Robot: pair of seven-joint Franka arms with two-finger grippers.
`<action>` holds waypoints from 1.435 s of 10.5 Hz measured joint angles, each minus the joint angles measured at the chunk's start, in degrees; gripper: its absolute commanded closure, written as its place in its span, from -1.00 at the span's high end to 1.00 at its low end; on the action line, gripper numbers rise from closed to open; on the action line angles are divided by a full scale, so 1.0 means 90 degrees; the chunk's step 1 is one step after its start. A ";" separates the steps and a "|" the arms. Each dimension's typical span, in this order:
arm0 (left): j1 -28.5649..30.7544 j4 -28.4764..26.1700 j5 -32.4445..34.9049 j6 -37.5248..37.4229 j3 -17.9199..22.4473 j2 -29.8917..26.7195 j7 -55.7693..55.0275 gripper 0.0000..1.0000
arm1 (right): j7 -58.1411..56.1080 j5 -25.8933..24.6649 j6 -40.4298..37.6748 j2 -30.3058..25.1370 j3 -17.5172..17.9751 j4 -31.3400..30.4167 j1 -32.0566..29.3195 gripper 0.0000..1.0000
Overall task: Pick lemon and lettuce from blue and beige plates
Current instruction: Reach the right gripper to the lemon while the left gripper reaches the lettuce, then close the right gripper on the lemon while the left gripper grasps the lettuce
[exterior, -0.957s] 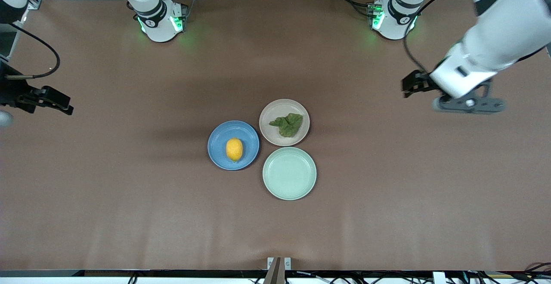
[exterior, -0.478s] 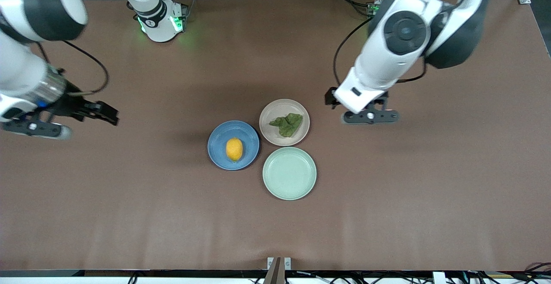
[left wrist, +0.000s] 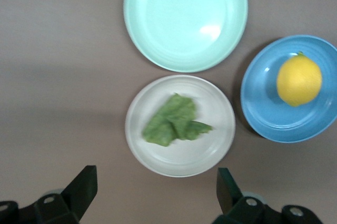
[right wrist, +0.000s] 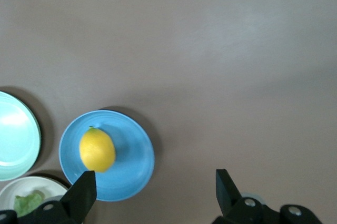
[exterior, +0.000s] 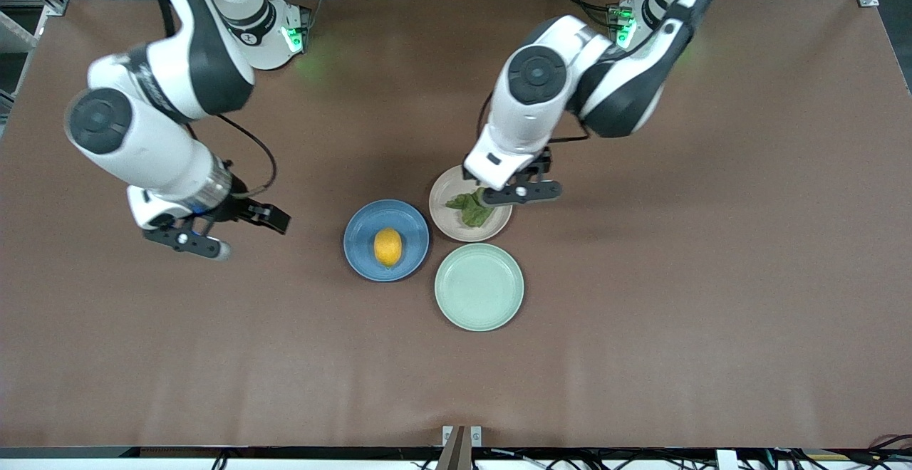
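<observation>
Over the round beige plate (exterior: 443, 215), the spread left gripper (left wrist: 158, 195) hovers above the crumpled green lettuce leaf (exterior: 473, 208); the right gripper (right wrist: 152, 192), equally spread, is over bare table beside the blue plate's (exterior: 360, 242) yellow lemon (exterior: 387, 247).

You have three plates touching in a cluster mid-table. The lemon (exterior: 387, 247) sits on the plate (exterior: 363, 242) toward the right arm's end; the lettuce (exterior: 470, 209) lies on the plate (exterior: 445, 224) farthest from the front camera. The third plate (exterior: 479, 287) is nearest that camera.
</observation>
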 measured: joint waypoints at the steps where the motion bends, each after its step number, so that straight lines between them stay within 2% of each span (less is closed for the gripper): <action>1: -0.0168 -0.0002 0.0017 0.0381 0.0008 0.0243 -0.0154 1.00 | 0.0217 -0.0003 0.0280 0.0259 0.0099 -0.0010 0.0052 1.00; 3: -0.0353 -0.0001 0.0177 0.0982 0.0032 0.0726 -0.0239 1.00 | 0.0601 -0.0012 0.0771 0.0745 0.0250 -0.0013 0.0215 1.00; 5: -0.0372 0.0006 0.0542 0.1104 0.0052 0.1124 -0.0243 1.00 | 0.1125 -0.0234 0.1214 0.1204 0.0351 -0.0015 0.0437 1.00; 9: -0.0389 0.0008 0.0942 0.1276 0.0058 0.1652 -0.0072 1.00 | 0.2643 -0.1442 0.1988 0.2105 0.0634 -0.0014 0.0803 1.00; 12: -0.0498 0.0005 0.0946 0.1543 0.0046 0.1972 -0.0027 1.00 | 0.3255 -0.1963 0.2045 0.2437 0.0862 -0.0007 0.0852 0.96; 13: -0.0537 0.0004 0.0946 0.1561 0.0047 0.2043 -0.0027 1.00 | 0.3425 -0.2138 0.2046 0.2511 0.0919 -0.0008 0.0864 0.64; 15: -0.0583 0.0003 0.0949 0.1564 0.0047 0.2141 -0.0019 1.00 | 0.3593 -0.2480 0.2077 0.2671 0.0976 -0.0007 0.0875 -0.55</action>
